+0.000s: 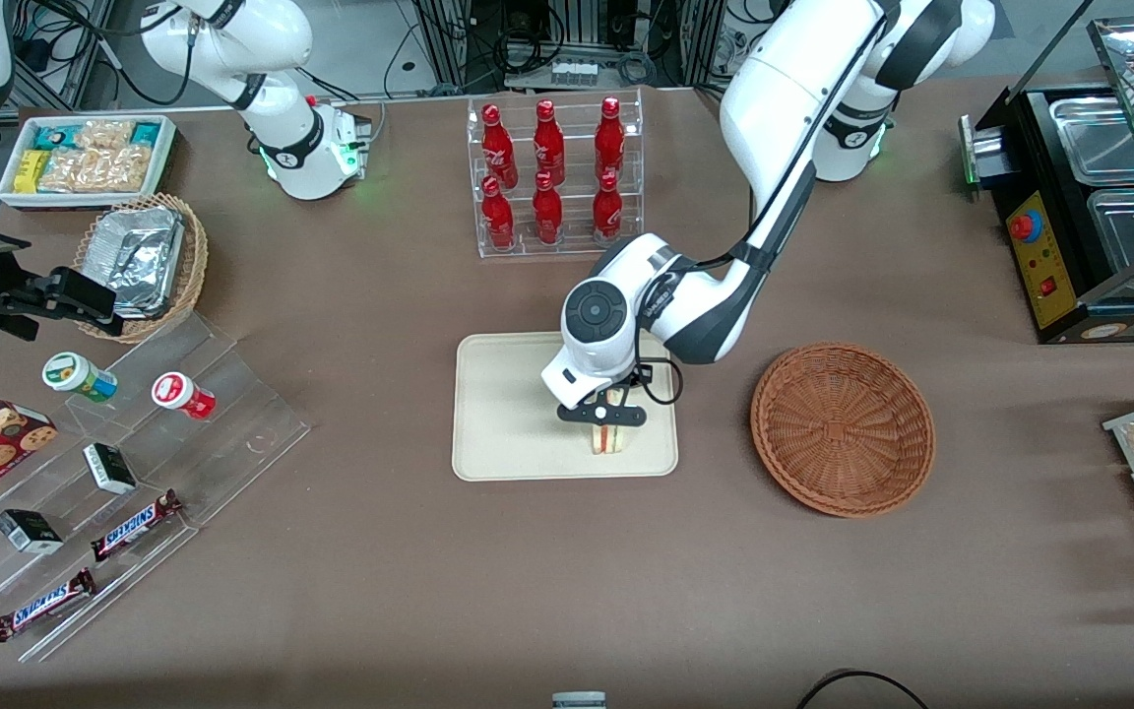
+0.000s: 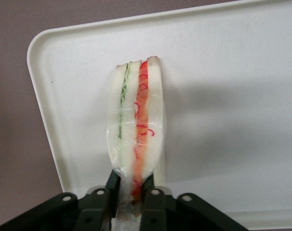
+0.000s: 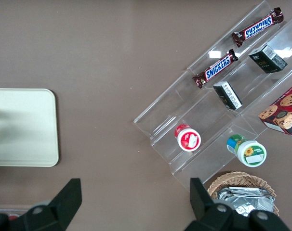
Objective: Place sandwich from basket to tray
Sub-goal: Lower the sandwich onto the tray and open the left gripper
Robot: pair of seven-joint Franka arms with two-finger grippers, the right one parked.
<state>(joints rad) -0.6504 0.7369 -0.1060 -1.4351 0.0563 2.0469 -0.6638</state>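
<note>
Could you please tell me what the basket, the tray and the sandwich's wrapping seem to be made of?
The basket looks like reddish-brown woven wicker: the weave ribs show. The tray seems to be matte cream plastic, finely speckled, with a moulded low rim. The sandwich, held in the end effector over the tray, appears wrapped in clear glossy film, judging by its wrinkles and shine.

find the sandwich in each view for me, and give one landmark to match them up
Front view: the sandwich is held over the tray, at its edge nearest the camera, under the gripper.
Left wrist view: the sandwich is pinched at one end by the gripper, over the tray.
Right wrist view: not in it.
Shared landmark: the cream tray, seen in all three.
</note>
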